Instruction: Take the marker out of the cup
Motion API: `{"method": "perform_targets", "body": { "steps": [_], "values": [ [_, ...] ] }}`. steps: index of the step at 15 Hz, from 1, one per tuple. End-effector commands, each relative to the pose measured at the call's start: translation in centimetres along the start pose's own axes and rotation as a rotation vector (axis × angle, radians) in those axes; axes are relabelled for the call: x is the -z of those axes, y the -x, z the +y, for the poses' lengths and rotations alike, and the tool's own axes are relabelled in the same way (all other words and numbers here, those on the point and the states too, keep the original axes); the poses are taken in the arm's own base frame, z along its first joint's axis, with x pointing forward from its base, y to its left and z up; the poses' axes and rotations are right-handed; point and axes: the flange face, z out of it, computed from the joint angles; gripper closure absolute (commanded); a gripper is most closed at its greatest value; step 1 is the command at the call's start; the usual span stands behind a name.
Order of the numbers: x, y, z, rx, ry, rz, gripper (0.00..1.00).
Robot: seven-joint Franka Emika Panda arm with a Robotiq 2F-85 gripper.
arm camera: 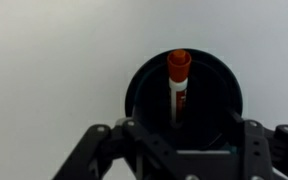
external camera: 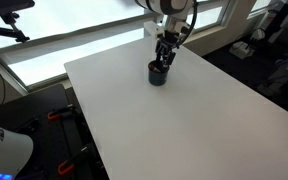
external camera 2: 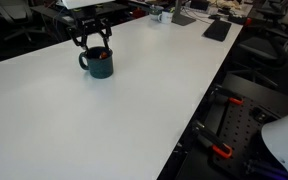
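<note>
The cup (external camera: 158, 74) stands on a white table (external camera: 184, 125) by windows (external camera: 84, 45)

Dark round cup (external camera: 158, 74) on white table (external camera: 184, 125), near its edge. Red-capped slim marker (arm camera: 179, 85) stands inside cup. Black two-finger gripper (external camera 2: 92, 45) directly above cup.

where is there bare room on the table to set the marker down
The white table is bare all around the cup. The widest patch runs from the cup to the opposite table end. It is crowded only at the cup: marker inside, open gripper directly over it.
</note>
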Motion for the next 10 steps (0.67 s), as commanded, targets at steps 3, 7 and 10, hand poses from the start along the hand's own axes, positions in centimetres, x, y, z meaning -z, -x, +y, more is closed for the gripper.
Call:
{"method": "perform_targets", "body": {
  "steps": [3, 7, 10],
  "values": [
    [-0.1, 0.3, -1.7, 0.086, 0.028, -0.058, 0.32],
    [-0.5, 0.2, -2.0, 0.102, 0.038, -0.077, 0.47],
    [-0.9, 0.0, -2.0, 0.103, 0.040, -0.092, 0.50]
  ]
}}
